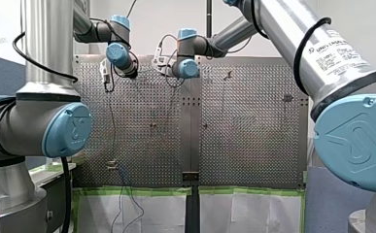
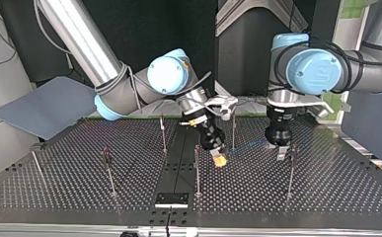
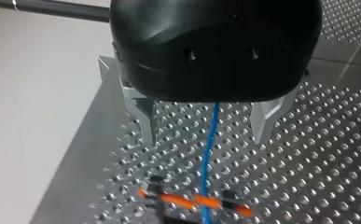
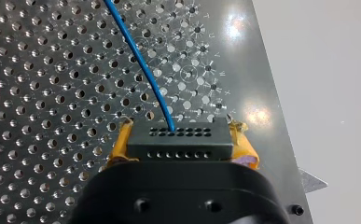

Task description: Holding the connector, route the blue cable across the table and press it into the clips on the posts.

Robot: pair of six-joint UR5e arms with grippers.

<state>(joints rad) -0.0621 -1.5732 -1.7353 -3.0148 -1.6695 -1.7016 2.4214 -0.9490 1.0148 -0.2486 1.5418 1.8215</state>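
Right gripper [image 4: 183, 142] clamping yellow pads [image 4: 120, 147] on black connector [image 4: 178, 149]; blue cable [image 4: 143, 70] leaving connector, running out over perforated table [image 4: 38, 93]. Left gripper [image 3: 205, 139] hanging with metal fingers [image 3: 145, 123] spread, cable passing between them untouched, reaching orange-and-black clip [image 3: 194, 201] below; seating in clip unclear, view blurred there
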